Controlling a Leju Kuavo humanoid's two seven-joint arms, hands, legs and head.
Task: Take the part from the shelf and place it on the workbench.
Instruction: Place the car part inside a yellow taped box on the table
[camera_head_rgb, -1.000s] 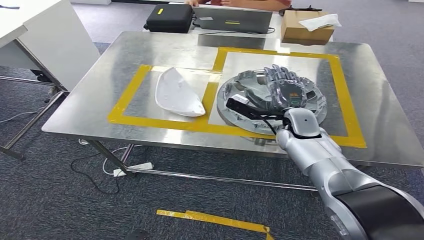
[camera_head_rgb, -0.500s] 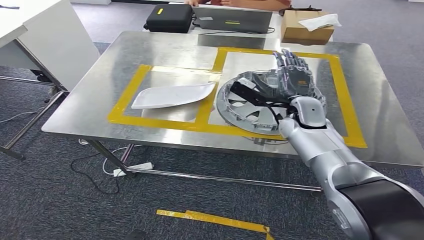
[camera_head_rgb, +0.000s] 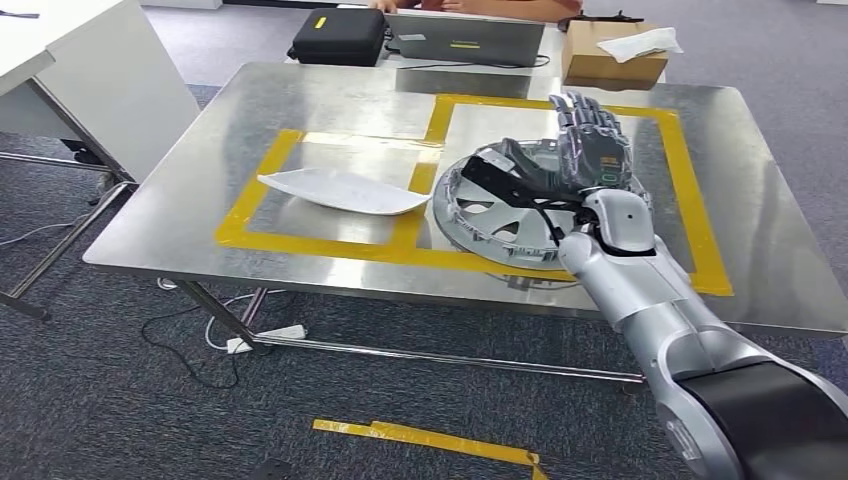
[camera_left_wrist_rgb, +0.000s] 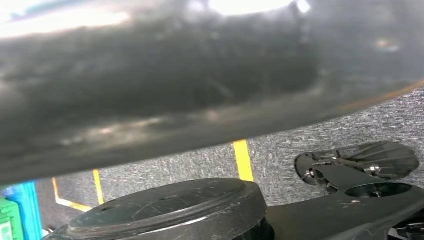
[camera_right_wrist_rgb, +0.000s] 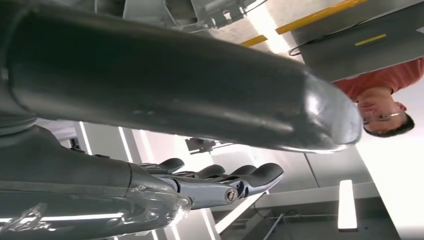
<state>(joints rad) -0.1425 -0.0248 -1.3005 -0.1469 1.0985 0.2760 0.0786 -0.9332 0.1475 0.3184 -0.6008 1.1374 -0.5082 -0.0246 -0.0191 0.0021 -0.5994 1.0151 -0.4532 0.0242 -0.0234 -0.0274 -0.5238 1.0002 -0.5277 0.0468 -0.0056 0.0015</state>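
Two parts lie on the steel workbench (camera_head_rgb: 180, 215) inside yellow tape frames (camera_head_rgb: 250, 205) — a white shell part (camera_head_rgb: 345, 190) on the left, a round silver wheel cover (camera_head_rgb: 510, 215) beside it. Over the cover's far rim, the right hand (camera_head_rgb: 590, 150) hovers with fingers (camera_right_wrist_rgb: 250, 176) spread and empty. Farther back — a black case (camera_head_rgb: 338, 37) and cardboard box (camera_head_rgb: 612, 55).

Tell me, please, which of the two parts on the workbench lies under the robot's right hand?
The round silver wheel cover in the right taped frame, under the right hand; the white curved shell lies apart, in the left frame.
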